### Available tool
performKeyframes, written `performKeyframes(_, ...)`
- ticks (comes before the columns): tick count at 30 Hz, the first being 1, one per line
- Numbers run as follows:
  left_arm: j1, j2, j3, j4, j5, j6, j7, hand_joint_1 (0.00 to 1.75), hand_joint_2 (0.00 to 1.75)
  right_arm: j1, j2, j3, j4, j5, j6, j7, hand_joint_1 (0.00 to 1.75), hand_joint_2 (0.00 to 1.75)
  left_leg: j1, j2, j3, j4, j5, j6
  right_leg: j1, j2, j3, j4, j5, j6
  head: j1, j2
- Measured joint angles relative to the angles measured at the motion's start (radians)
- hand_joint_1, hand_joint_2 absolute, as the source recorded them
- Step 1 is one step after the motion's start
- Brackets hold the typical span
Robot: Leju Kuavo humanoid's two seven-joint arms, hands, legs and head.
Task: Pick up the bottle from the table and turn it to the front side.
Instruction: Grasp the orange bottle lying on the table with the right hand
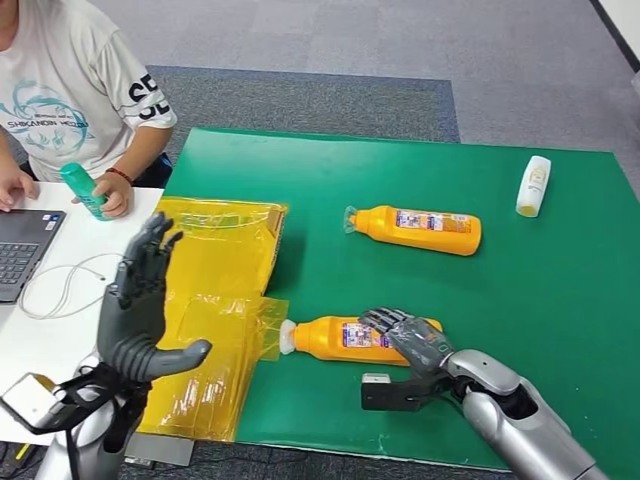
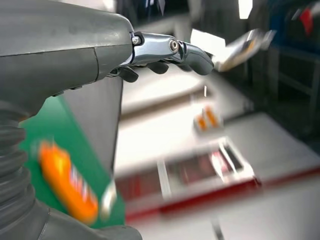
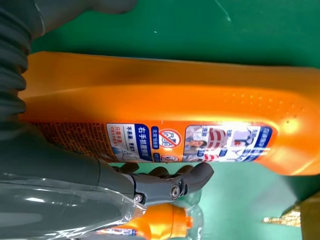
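Two orange bottles lie on their sides on the green table. The near bottle has its white cap toward the yellow bag. My right hand lies over its base end. Up close, the fingers curl along the label side of this bottle, while the thumb stands off on the other side over the green cloth. The bottle rests on the table. The far bottle lies untouched. My left hand is raised beside the table with fingers spread, holding nothing.
A crumpled yellow plastic bag covers the table's left end. A small white bottle lies at the far right. A person sits at a white desk holding a teal bottle, with a laptop in front.
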Motion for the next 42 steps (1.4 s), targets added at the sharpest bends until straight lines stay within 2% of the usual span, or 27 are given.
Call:
performKeyframes(2,0.020,0.007,0.017,-0.046,-0.035,0.044,0.000,0.00,1.75,0.010,-0.002,0.000,0.001,0.002,-0.007,0.006,0.00,1.75,0.000,0.000,0.001,0.000,-0.001,0.000,0.000,0.000,0.001,0.000,-0.001,0.001,0.000,0.000)
performKeyframes(6,0.045,0.010,0.035,-0.085,-0.043,0.051,0.000,0.00,1.75,0.016,-0.004,-0.001,0.001,0.007,-0.009,0.008,0.00,1.75,0.000,0.000,0.003,0.000,-0.003,0.002,0.000,0.000,0.004,-0.001,-0.003,0.001,0.000,0.000)
performKeyframes(25,0.055,0.017,0.030,-0.087,-0.096,0.091,0.000,0.00,1.75,0.067,-0.004,-0.042,-0.023,0.014,-0.031,0.004,0.00,1.75,0.000,0.000,0.013,0.000,-0.005,0.003,0.000,0.000,0.014,-0.002,-0.005,0.002,0.000,0.000)
performKeyframes(27,0.060,0.017,0.027,-0.086,-0.104,0.097,0.000,0.00,1.75,0.080,-0.003,-0.052,-0.034,0.014,-0.036,0.004,0.11,1.75,0.000,0.000,0.013,0.000,-0.005,0.003,0.000,0.000,0.014,-0.002,-0.005,0.003,0.000,0.000)
performKeyframes(29,0.063,0.016,0.024,-0.086,-0.107,0.098,0.000,0.00,1.75,0.093,-0.003,-0.060,-0.043,0.015,-0.039,0.004,0.34,1.75,0.000,0.000,0.013,0.000,-0.006,0.003,0.000,0.000,0.014,-0.002,-0.006,0.003,0.000,0.000)
performKeyframes(31,0.067,0.016,0.021,-0.086,-0.106,0.098,0.000,0.00,1.75,0.106,-0.003,-0.070,-0.052,0.017,-0.041,0.004,0.34,1.75,0.000,0.000,0.013,0.000,-0.006,0.003,0.000,0.000,0.014,-0.002,-0.006,0.003,0.000,0.000)
performKeyframes(32,0.068,0.015,0.019,-0.086,-0.105,0.098,0.000,0.00,1.75,0.112,-0.003,-0.075,-0.056,0.017,-0.042,0.004,0.25,1.75,0.000,0.000,0.014,0.000,-0.006,0.003,0.000,0.000,0.014,-0.002,-0.006,0.003,0.000,0.000)
performKeyframes(34,0.072,0.015,0.017,-0.086,-0.097,0.098,0.000,0.00,1.75,0.125,-0.003,-0.084,-0.065,0.015,-0.045,0.004,0.23,1.75,0.000,0.000,0.014,0.000,-0.007,0.003,0.000,0.000,0.015,-0.002,-0.006,0.003,0.000,0.000)
performKeyframes(42,0.077,0.015,0.011,-0.085,-0.072,0.091,0.000,0.00,1.75,0.164,-0.002,-0.113,-0.093,0.006,-0.046,0.001,0.64,1.75,0.000,0.000,0.015,0.000,-0.008,0.003,0.000,0.000,0.016,-0.002,-0.007,0.003,0.000,0.000)
